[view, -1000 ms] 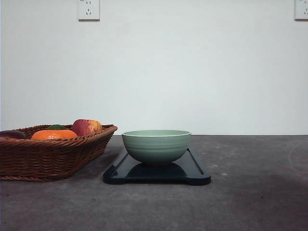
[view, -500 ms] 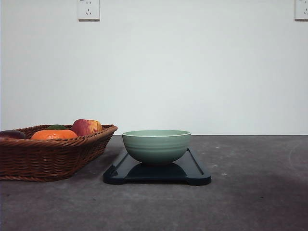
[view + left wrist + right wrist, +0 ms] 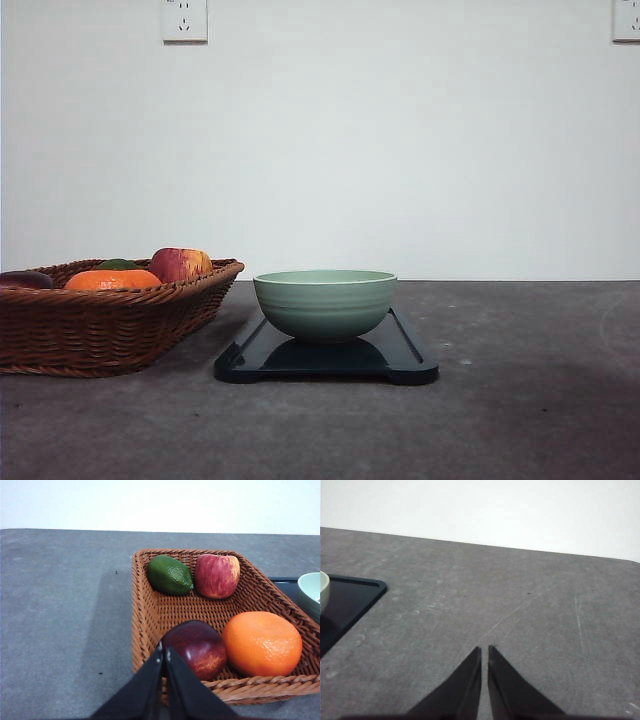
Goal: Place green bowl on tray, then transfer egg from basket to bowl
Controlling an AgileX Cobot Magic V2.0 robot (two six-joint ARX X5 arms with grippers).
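Note:
The green bowl (image 3: 325, 303) stands upright on the black tray (image 3: 400, 350) at the middle of the table. To its left sits the wicker basket (image 3: 100, 330). In the left wrist view my left gripper (image 3: 164, 652) is shut and empty, poised over the near rim of the basket (image 3: 142, 625), just in front of a dark red fruit. The bowl's edge (image 3: 310, 587) peeks in beside the basket. My right gripper (image 3: 485, 652) is shut with nothing in it over bare table, well away from the tray's corner (image 3: 345, 602). The egg is hidden.
The basket holds a lime (image 3: 169, 575), a red apple (image 3: 216, 575), a dark red fruit (image 3: 197, 647) and an orange (image 3: 261, 643). A white wall with outlets (image 3: 184, 20) closes the far side of the grey table (image 3: 530, 400).

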